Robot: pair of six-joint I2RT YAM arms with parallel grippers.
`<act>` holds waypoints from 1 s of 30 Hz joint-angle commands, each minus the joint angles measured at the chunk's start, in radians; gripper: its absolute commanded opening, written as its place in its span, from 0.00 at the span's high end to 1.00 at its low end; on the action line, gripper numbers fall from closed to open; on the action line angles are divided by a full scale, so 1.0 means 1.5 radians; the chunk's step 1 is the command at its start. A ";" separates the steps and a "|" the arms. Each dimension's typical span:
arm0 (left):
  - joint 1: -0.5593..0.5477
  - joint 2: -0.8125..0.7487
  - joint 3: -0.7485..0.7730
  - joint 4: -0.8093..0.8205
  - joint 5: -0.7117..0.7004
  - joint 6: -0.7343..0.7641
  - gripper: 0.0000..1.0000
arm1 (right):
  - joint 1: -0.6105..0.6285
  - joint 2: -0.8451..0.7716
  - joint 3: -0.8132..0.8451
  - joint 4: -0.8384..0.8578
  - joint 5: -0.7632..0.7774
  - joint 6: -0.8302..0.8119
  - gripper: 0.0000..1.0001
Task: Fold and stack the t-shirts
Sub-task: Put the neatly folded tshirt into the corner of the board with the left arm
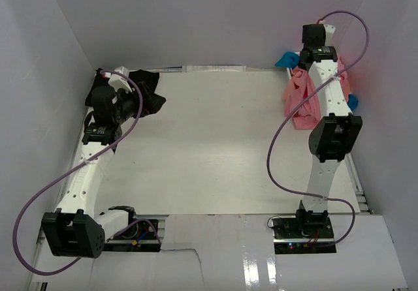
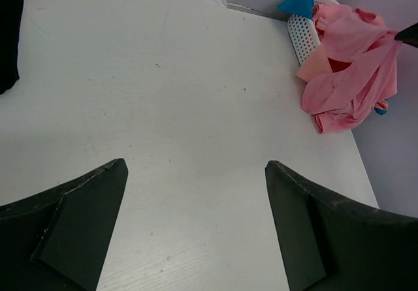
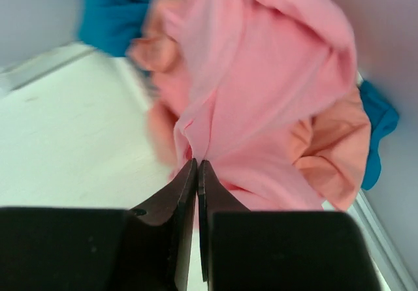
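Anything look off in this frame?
Nothing looks damaged. The pink shirts hang in a crumpled heap over the basket rim at the far right, and some blue cloth pokes out beside them. The right gripper is shut on a pink fold. The black shirt lies bunched in the far left corner.

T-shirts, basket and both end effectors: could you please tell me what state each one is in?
Basket: largely covered by cloth.
Black t-shirt: crumpled, unfolded.
Pink t-shirt: bunched, unfolded, one fold pinched.
Left end effector: open, empty.
Right end effector: shut on the Pink t-shirt.
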 commanded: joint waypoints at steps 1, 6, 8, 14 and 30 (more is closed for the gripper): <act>0.005 0.001 0.001 0.001 0.010 -0.005 0.02 | 0.112 -0.157 -0.009 0.013 -0.006 -0.050 0.92; 0.008 0.008 0.002 0.001 0.007 -0.006 0.02 | 0.236 -0.321 -0.094 -0.063 -0.170 -0.018 0.92; 0.009 0.010 0.002 0.000 0.003 -0.005 0.02 | 0.261 -0.395 -0.128 -0.100 -0.241 0.001 0.92; 0.017 0.015 0.003 0.000 0.002 -0.011 0.02 | 0.269 -0.542 -0.391 -0.102 -0.263 0.009 0.90; 0.018 0.037 0.001 -0.007 -0.001 -0.015 0.02 | 0.334 -0.561 -0.636 -0.042 -0.474 -0.033 0.16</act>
